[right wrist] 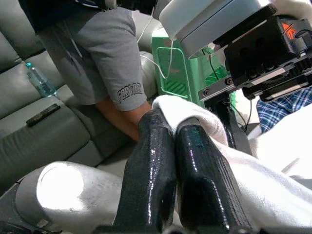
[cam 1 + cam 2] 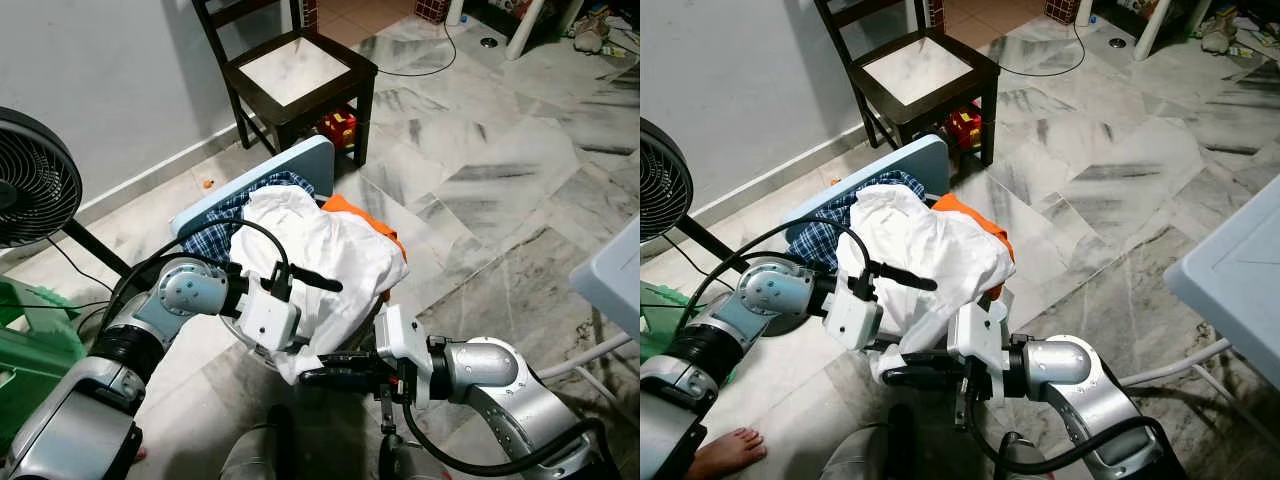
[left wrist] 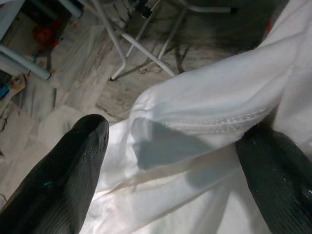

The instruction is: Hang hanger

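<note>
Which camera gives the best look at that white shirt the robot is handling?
The left eye view: the white shirt lies whole atop the pile. The right eye view matches. The wrist views give close folds, between the left gripper fingers and pinched by the right gripper.

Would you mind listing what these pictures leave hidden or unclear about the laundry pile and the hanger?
- Hanger: none can be made out in the eye views; the white garment covers the pile.
- Blue checked cloth and orange cloth: mostly buried under it.
- Left gripper: fingers apart around a fold.
- Right gripper: pinching the white garment's edge.
</note>
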`<state>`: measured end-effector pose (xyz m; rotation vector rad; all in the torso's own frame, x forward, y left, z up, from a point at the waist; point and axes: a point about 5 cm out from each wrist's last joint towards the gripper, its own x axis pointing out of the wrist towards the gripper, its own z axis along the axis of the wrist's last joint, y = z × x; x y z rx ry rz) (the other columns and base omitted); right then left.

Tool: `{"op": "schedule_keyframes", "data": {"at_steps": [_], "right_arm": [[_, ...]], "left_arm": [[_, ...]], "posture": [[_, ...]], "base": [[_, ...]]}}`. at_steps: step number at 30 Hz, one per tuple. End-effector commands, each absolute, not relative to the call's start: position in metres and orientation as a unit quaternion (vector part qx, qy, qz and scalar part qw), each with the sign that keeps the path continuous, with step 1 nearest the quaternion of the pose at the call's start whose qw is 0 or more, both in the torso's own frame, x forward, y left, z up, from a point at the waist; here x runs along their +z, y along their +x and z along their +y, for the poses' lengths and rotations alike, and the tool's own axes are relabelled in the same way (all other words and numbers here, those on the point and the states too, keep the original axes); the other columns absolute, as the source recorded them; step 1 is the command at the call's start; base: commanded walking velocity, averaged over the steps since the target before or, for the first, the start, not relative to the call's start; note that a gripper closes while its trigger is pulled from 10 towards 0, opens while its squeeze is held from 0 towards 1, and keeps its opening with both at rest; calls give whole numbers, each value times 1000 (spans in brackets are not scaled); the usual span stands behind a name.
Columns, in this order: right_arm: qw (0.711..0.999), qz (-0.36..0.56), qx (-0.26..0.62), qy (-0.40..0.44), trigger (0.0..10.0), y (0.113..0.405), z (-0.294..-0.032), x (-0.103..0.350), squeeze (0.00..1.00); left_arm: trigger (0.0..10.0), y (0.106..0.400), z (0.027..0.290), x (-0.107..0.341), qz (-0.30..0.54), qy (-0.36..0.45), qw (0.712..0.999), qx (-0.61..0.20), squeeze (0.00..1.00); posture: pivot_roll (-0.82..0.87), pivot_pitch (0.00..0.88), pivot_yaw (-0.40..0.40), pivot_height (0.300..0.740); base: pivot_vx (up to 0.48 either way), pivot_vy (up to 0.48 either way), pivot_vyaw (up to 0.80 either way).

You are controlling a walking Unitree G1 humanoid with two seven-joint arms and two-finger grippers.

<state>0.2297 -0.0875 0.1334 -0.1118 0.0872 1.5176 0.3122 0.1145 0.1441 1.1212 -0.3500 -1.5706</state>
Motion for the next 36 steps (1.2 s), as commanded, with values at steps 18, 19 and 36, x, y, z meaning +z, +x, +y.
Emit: {"op": "schedule_keyframes", "data": {"at_steps": [18,19,36], "right_arm": [[714,25,698,-49,0,226,-83,138,0],[714,25,698,-49,0,226,-83,138,0],[726,25,685,-53,0,230,-83,133,0]], "left_arm": [[0,306,117,125,-123,464,540,-691,0],[0,306,117,125,-123,464,540,-691,0],[0,313,120,133,-144,460,577,-659,0]], "posture": [[-55,271,92,740],[-55,271,92,740],[-47,273,93,740]], "base": [[0,0,0],[0,0,0],[0,0,0]]}}
